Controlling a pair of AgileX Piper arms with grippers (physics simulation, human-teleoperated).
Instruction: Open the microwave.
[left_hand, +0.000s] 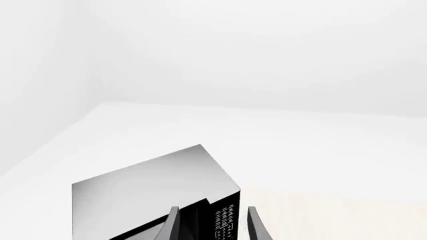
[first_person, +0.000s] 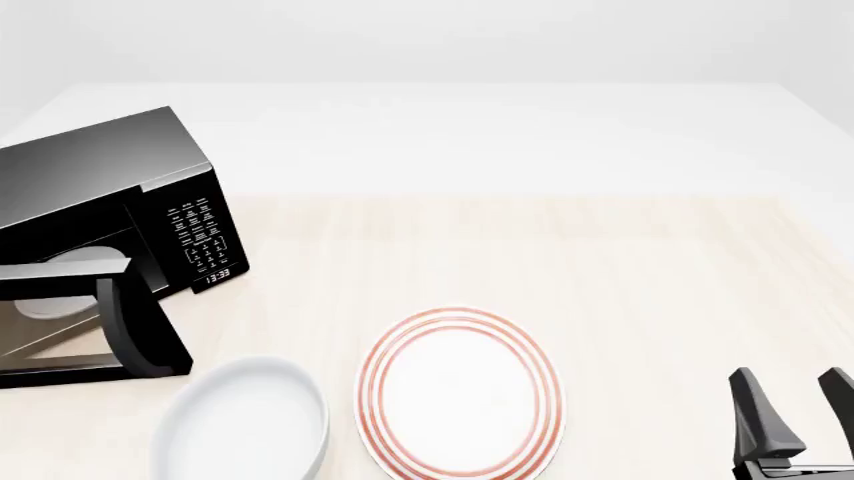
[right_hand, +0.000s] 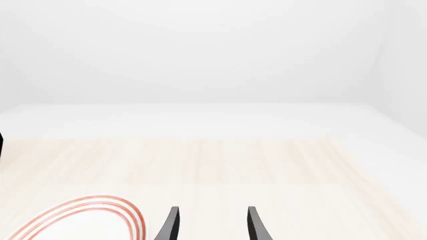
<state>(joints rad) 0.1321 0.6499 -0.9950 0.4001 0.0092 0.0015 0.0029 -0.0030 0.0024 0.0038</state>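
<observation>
— Black and glossy, the box-shaped microwave (first_person: 120, 200) is seen at the far left of the pale wooden table (first_person: 641, 290), angled so that its white-marked keypad (first_person: 198, 232) faces toward the middle. Its windowed door (first_person: 80, 330) is already swung out toward the arms' side, and a white round turntable (first_person: 60, 268) is visible inside.

— Where is the left gripper (left_hand: 212, 225) placed?

— It is not seen in the front view. From its own wrist camera, two dark fingers are shown spread apart, with nothing pinched between them; the keypad edge of the microwave is framed between them, though they are well away from it.

— What could be spoiled, then?

— If the door is pushed further, the whole oven could be slid or turned on the smooth table, since nothing is seen bracing it. A closing of the fingers here would catch neither the keypad corner nor the door. The swung door also stands near the white oval ceramic dish (first_person: 247, 425), which could be knocked by it.

— And the rest?

— Just beside that dish lies a white round plate with red rings (first_person: 461, 395). The right gripper (first_person: 787, 415) is parked at the near right, its fingers held apart and empty, well away from the microwave.
</observation>
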